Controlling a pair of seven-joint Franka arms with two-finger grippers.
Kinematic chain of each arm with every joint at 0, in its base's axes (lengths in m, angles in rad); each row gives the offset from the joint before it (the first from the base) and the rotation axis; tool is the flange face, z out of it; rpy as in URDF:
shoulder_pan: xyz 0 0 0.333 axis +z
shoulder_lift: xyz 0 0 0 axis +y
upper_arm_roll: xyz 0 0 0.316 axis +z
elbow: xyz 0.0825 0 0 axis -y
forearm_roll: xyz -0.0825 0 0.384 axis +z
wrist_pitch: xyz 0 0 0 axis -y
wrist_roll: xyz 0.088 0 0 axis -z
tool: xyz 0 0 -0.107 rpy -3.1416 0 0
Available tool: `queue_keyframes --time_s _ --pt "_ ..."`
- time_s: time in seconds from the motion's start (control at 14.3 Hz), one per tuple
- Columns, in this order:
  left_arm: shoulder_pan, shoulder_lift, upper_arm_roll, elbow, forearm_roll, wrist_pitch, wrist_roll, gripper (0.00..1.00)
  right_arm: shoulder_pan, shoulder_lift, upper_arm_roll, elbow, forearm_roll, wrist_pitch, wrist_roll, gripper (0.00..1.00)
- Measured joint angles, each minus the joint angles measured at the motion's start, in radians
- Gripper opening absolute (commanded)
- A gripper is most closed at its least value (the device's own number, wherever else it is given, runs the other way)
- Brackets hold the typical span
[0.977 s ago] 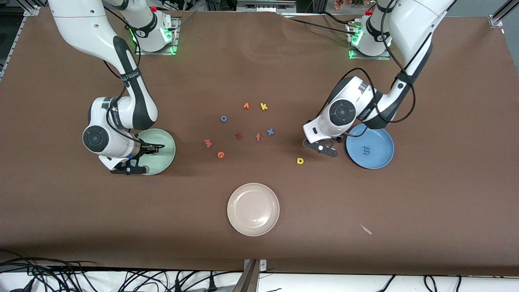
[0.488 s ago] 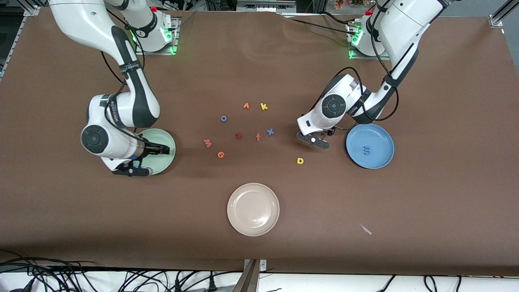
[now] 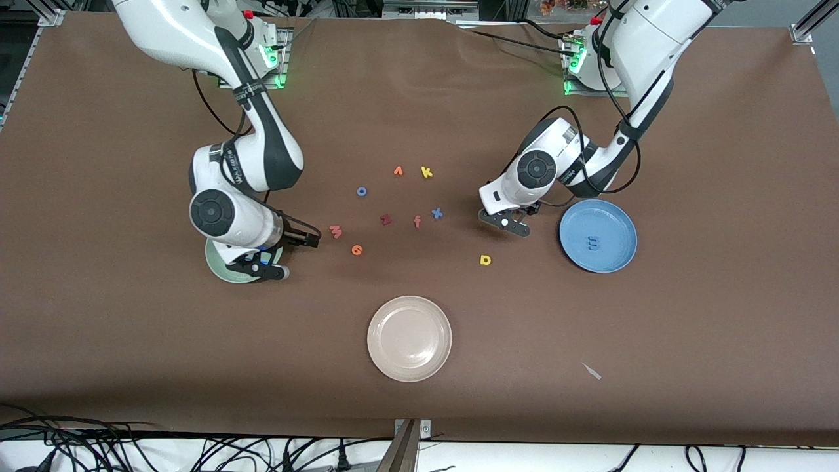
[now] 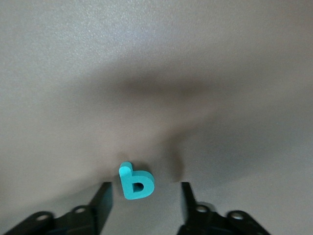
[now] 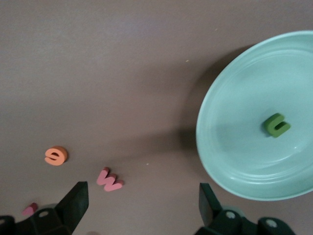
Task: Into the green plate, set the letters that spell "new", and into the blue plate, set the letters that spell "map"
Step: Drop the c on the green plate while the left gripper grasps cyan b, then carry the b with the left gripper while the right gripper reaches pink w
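Observation:
My left gripper (image 4: 145, 200) is low over the table beside the blue plate (image 3: 616, 226), open, with the teal p (image 4: 135, 182) lying between its fingers and touching neither. The arm hides the p in the front view. A blue m (image 3: 592, 243) lies in the blue plate, and the yellow a (image 3: 485, 260) lies on the table nearer the camera. My right gripper (image 3: 307, 240) hangs open and empty between the green plate (image 5: 234, 147) and the pink w (image 5: 109, 179). The olive n (image 5: 277, 125) lies in the green plate. The orange e (image 3: 356, 250) is beside the w.
A cream plate (image 3: 409, 338) sits nearer the camera at mid-table. Loose letters lie in the middle: blue o (image 3: 361, 191), orange wedge (image 3: 398, 171), yellow k (image 3: 427, 172), dark red letter (image 3: 385, 219), salmon f (image 3: 417, 221), blue x (image 3: 436, 213).
The right arm has swung off the green plate toward the pink w. The left gripper has shifted away from the blue plate toward the middle letters.

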Motion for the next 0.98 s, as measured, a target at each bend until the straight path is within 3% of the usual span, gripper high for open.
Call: queue_keyframes --time_s 0.14,0.42,0.84,0.98 --pt "0.0 0.0 0.0 0.0 0.0 0.0 0.0 0.31 0.027 0.003 0.001 0.0 0.001 0.002 0.047 1.0" --pt "0.0 0.0 0.0 0.0 0.047 0.001 -0.002 0.12 0.065 0.007 0.003 -0.04 0.003 0.1 0.218 1.0" --pt "0.009 -0.017 0.002 0.019 0.054 -0.016 -0.002 0.12 0.099 0.008 0.005 -0.089 0.003 0.183 0.492 1.0" --pt "0.017 -0.043 0.002 0.073 0.056 -0.132 0.002 0.12 0.098 0.01 0.005 -0.123 0.003 0.233 0.552 1.0"
